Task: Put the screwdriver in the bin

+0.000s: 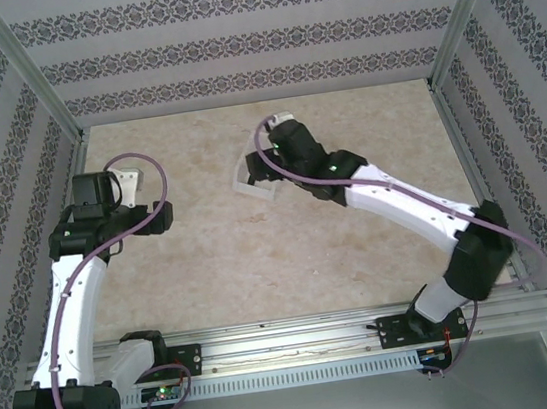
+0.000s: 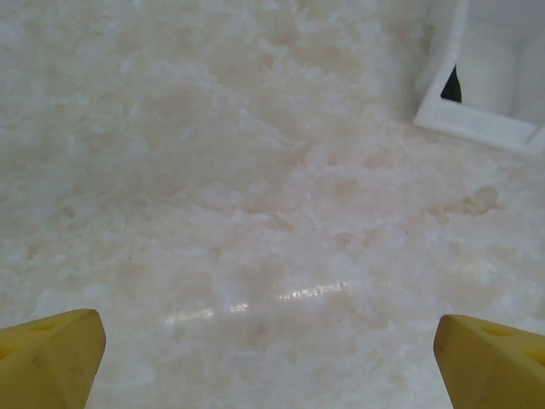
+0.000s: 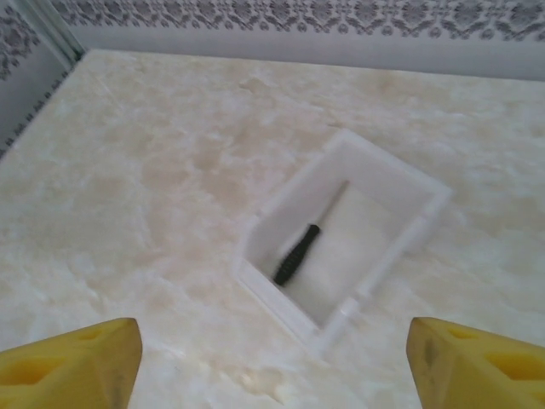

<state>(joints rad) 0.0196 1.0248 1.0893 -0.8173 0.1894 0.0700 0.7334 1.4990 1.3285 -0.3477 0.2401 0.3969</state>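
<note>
The white bin (image 3: 387,175) sits tilted on the marble table. The black-handled screwdriver (image 3: 295,256) lies inside it along its left wall, thin shaft pointing away. My right gripper (image 3: 272,366) is open, its yellow fingers (image 3: 77,362) spread wide, hovering above and just short of the bin with nothing between them. In the top view the right gripper (image 1: 270,161) partly covers the bin (image 1: 249,185). My left gripper (image 2: 268,358) is open over bare table at the left (image 1: 122,187). A corner of the bin (image 2: 477,128) shows at the upper right of the left wrist view.
Patterned walls (image 1: 233,48) and aluminium posts (image 1: 29,70) enclose the table on three sides. A metal rail (image 1: 302,342) with both arm bases runs along the near edge. Bare marble (image 1: 260,257) lies between the arms.
</note>
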